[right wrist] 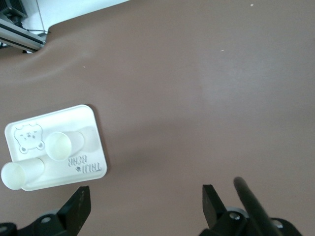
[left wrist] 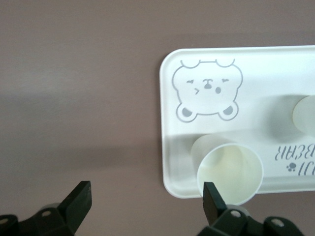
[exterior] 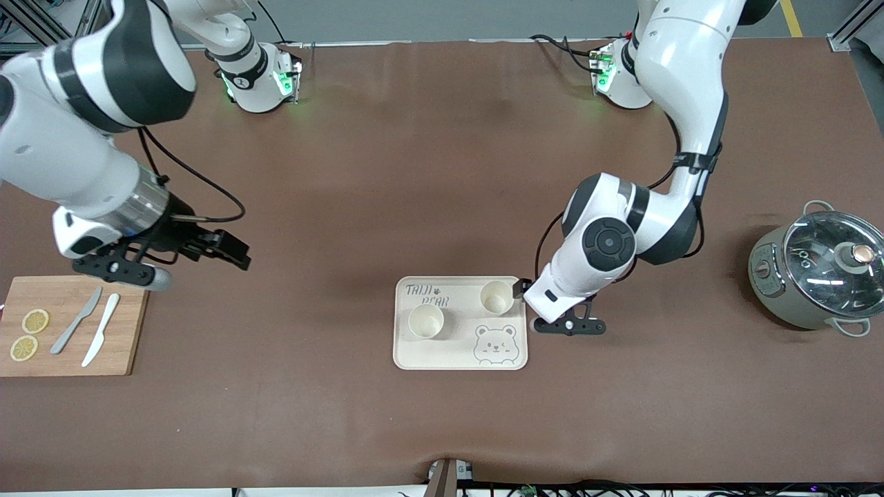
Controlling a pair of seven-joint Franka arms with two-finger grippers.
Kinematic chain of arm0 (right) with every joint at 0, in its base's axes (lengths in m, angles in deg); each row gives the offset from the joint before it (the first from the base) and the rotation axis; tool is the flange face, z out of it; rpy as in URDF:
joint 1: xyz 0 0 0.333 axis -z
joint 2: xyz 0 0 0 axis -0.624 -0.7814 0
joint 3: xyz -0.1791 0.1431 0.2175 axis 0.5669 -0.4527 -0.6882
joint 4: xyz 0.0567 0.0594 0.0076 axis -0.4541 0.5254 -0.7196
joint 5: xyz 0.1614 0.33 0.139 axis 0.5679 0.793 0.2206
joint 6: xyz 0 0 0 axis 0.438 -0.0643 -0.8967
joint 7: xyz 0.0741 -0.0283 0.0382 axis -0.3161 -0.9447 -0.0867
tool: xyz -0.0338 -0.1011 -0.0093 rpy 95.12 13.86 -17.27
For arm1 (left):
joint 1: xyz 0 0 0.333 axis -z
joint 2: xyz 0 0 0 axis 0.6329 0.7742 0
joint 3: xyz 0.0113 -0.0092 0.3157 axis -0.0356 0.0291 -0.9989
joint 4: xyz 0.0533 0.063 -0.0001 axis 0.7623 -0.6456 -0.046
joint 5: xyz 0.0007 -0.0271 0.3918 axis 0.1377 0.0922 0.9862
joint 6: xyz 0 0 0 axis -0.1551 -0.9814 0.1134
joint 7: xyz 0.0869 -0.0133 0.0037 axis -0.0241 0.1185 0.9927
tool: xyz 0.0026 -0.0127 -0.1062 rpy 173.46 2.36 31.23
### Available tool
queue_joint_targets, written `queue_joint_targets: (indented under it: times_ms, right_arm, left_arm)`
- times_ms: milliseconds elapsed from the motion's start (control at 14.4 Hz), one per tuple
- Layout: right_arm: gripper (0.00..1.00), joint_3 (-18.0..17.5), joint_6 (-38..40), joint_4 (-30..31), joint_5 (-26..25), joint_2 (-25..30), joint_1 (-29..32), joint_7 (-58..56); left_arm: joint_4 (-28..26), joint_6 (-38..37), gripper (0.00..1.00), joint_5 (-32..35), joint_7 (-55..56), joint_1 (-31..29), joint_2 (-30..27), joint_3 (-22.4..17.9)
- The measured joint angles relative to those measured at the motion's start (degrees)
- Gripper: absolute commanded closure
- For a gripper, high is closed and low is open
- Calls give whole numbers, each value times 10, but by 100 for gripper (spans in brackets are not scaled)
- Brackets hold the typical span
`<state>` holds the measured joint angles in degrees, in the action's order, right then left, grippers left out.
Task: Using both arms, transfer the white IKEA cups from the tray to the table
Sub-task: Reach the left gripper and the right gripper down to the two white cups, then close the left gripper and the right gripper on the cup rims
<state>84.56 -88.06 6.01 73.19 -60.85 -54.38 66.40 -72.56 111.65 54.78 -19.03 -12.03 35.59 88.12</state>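
Observation:
Two white cups stand upright on the bear-printed tray. One cup is toward the right arm's end, the other cup sits at the tray's corner toward the left arm's end. My left gripper is low beside that corner. In the left wrist view it is open and empty over bare table, one finger at the rim of the corner cup. My right gripper is up over the table near the cutting board, open and empty, with both cups far off.
A wooden cutting board with two lemon slices and two knives lies at the right arm's end. A grey-green pot with a glass lid stands at the left arm's end.

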Motion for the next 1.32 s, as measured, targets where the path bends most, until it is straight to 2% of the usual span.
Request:
queue_joint_targets:
  times_ms: [277, 831, 1315]
  right_arm:
    - [0, 0, -58, -8, 0, -47, -38, 54]
    - [0, 0, -166, -13, 0, -142, -65, 66]
    - [0, 0, -252, -16, 0, -196, -114, 122]
  left_arm:
    - [0, 49, 0, -5, 3, 9, 29, 14]
    - [0, 59, 0, -7, 17, 28, 48, 14]
    - [-2, 70, 0, -7, 17, 27, 67, 14]
